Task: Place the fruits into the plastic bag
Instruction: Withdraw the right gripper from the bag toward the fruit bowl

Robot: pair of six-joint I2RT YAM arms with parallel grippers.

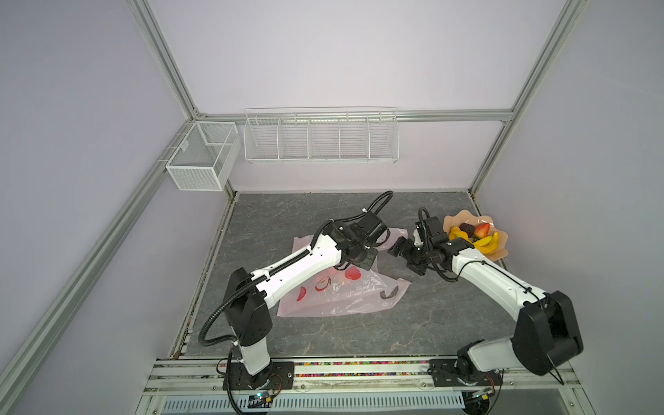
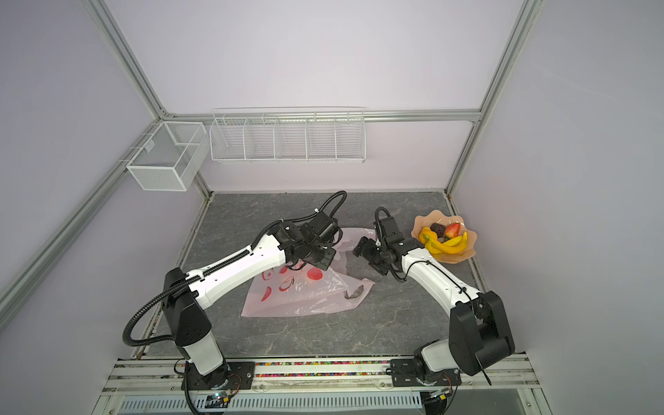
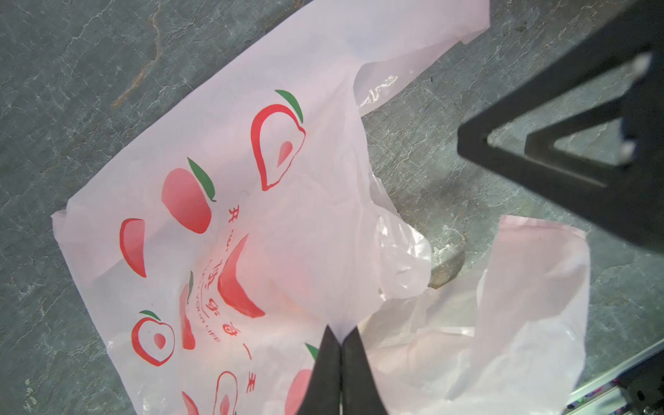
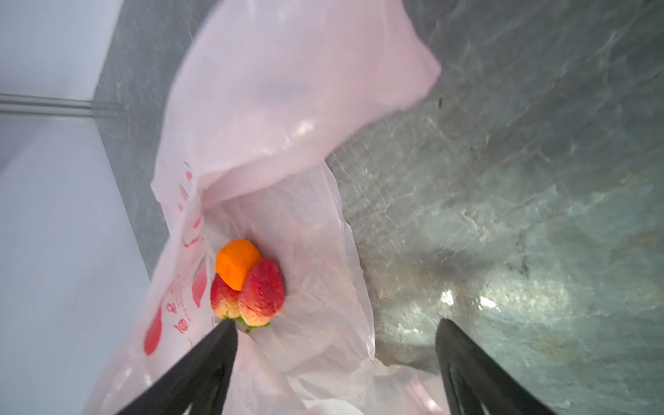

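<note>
The pale-pink plastic bag lies crumpled mid-table. My left gripper is shut on its top layer at the mouth, holding that layer up. My right gripper stands open at the bag's mouth with nothing between its fingers. Inside the bag lie an orange and two strawberries. More fruits sit on the peach plate at the right: a yellow banana bunch, a strawberry, a dark round one and a yellow-orange piece.
A white wire rack hangs on the back wall and a mesh box on the left wall above the table. Metal frame posts line the table's sides. The plate sits just behind my right arm's wrist, near the table's right edge.
</note>
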